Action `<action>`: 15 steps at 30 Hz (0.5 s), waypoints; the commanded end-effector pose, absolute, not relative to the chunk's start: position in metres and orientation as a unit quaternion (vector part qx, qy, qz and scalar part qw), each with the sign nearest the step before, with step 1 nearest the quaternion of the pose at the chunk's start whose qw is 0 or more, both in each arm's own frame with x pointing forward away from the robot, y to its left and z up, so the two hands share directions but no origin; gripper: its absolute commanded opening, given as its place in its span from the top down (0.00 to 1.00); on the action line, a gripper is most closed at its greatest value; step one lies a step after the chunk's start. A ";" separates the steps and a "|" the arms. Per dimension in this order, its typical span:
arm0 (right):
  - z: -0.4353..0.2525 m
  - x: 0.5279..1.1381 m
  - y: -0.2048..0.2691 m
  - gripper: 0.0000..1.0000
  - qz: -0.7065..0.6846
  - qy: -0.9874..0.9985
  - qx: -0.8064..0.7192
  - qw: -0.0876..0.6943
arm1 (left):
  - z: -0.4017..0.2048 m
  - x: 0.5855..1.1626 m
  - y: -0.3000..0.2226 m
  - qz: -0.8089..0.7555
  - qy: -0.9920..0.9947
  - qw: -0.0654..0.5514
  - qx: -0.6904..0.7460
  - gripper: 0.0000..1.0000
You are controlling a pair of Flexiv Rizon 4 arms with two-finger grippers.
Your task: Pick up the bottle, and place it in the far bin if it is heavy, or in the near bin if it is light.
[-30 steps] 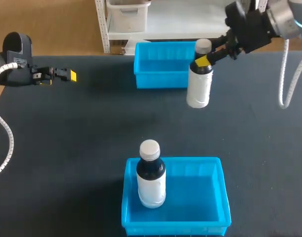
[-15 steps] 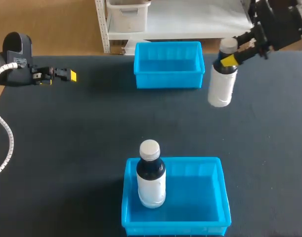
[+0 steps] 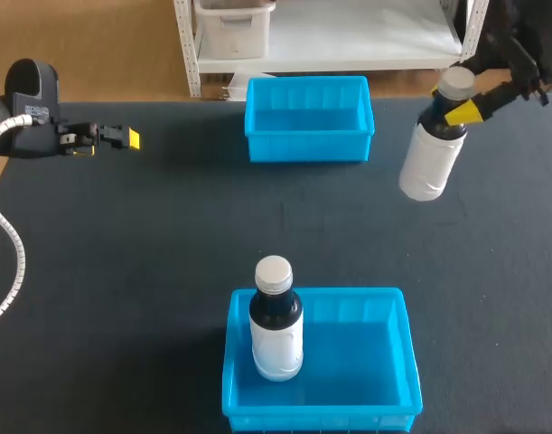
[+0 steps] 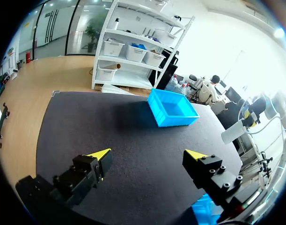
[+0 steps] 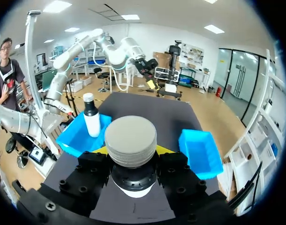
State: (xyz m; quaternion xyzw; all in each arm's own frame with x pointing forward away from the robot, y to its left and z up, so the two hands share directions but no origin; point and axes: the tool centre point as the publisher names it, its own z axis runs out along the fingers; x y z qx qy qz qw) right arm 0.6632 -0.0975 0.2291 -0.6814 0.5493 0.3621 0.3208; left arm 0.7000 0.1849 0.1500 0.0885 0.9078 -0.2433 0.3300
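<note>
At the far right, above the counter (image 3: 167,235), clamping the white bottle (image 3: 429,163) by its neck in the right pincer (image 3: 465,110), with its long axis roughly upright. Hanging right of the far bin (image 3: 307,146), well apart from the near bin (image 3: 316,420). Resting far left with the left pincer (image 3: 122,138) gaping wide.

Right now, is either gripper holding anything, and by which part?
The right gripper holds a bottle by its neck, just below the cap. The left gripper is open and holds nothing.
</note>
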 end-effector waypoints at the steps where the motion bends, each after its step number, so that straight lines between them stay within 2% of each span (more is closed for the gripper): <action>1: 0.236 0.651 -0.094 1.00 0.372 0.533 -0.692 0.313 | 0.150 0.700 0.185 -0.243 0.908 0.330 0.088 0.00; 15: 0.237 0.562 -0.056 1.00 0.436 0.408 -0.767 0.234 | 0.150 0.700 0.185 -0.243 0.908 0.330 0.088 0.00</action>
